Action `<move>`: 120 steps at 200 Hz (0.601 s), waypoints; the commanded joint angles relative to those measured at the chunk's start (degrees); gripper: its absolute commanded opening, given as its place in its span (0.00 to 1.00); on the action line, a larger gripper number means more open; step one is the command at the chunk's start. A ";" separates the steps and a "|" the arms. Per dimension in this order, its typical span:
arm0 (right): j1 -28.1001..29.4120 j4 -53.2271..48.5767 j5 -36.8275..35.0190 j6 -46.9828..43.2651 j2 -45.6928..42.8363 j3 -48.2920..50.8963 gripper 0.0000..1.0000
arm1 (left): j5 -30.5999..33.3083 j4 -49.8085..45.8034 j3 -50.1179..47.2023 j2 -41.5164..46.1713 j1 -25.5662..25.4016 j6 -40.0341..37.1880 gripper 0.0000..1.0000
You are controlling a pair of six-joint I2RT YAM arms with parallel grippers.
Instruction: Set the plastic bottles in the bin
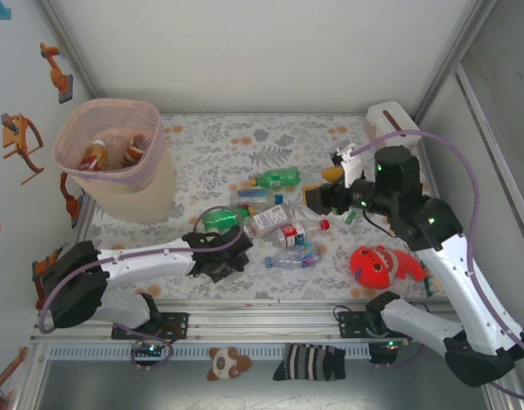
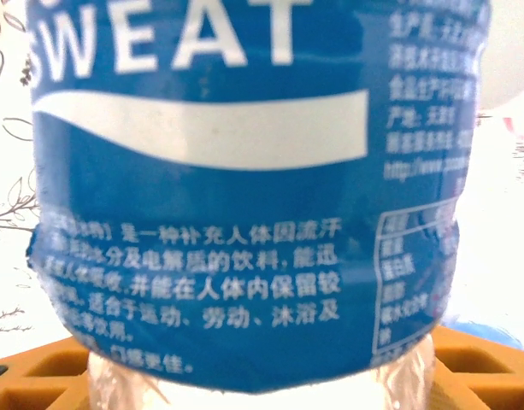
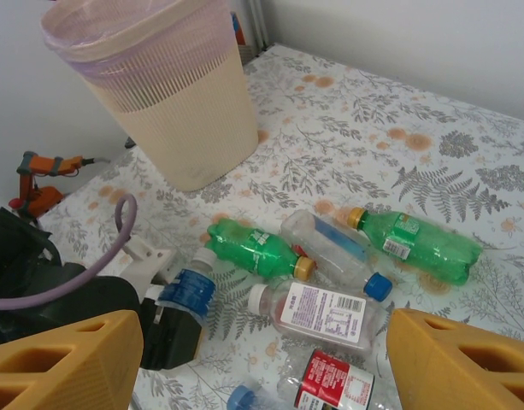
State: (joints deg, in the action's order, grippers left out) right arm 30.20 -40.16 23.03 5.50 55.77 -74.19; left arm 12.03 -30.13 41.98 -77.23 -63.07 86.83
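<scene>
Left wrist: blue-labelled bottle (image 2: 244,196) looms close, ends cut off; possibly gripped.

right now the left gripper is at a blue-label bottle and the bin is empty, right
Not quite. The bin is not empty: the top view shows two bottles lying inside it. The rest holds: the left gripper is at the blue-label bottle, which the left wrist view shows close up.
</scene>
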 commanded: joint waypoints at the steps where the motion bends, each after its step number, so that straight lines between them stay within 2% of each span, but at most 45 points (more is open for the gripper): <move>1: 0.23 -0.34 -0.60 -0.62 -0.88 -0.47 0.74 | 3.07 -5.35 2.99 3.67 -0.01 -3.77 0.62; 59: 0.21 -0.97 -2.16 -0.78 -1.42 -1.39 0.74 | 7.46 -11.96 9.13 12.14 0.78 -15.21 0.60; 80: 0.23 -0.99 -3.22 -0.84 -1.79 -1.39 0.74 | 7.06 -14.29 12.55 13.65 2.84 -21.11 0.57; 120: 0.21 -1.13 -4.36 -0.80 -1.65 -1.86 0.74 | 6.77 -18.10 19.20 15.53 7.94 -27.83 0.55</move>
State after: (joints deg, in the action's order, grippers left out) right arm 30.20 -40.53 20.14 5.45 54.61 -74.30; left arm 17.39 -43.53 57.54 -63.16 -57.43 66.48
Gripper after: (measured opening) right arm 0.744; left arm 0.582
